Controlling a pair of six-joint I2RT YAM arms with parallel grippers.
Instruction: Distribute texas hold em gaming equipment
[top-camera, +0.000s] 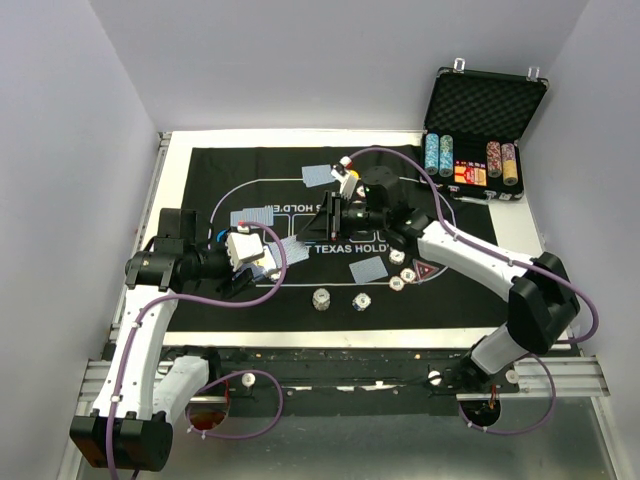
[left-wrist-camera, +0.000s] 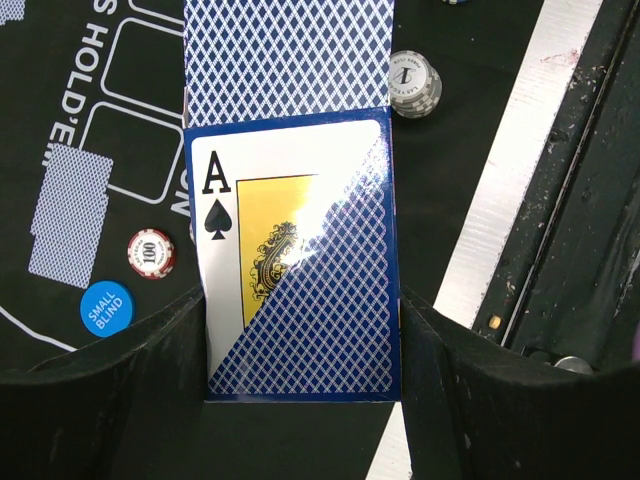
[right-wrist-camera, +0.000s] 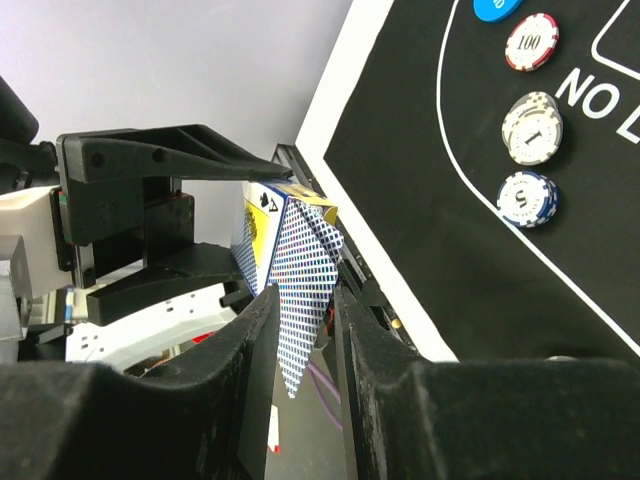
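Playing card (right-wrist-camera: 300, 265) looks thin, slick, bendy: pinch its free end. Left claw (left-wrist-camera: 300, 345) clamps the deck box (left-wrist-camera: 300, 250); whether the right claw (right-wrist-camera: 303, 300) grips is unclear.

Ace-of-spades deck box (left-wrist-camera: 300, 260) is held aloft, a blue-backed card (right-wrist-camera: 302, 300) protruding; loose cards (top-camera: 368, 268) and chip stacks (top-camera: 321, 299) lie below.

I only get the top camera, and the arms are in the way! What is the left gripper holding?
Observer: A deck box with an ace of spades printed on it, clamped between the fingers of the left gripper.
Operator: And what's the right one up to?
Observer: The right gripper has one finger on each side of a blue-backed card that pokes out by that box.
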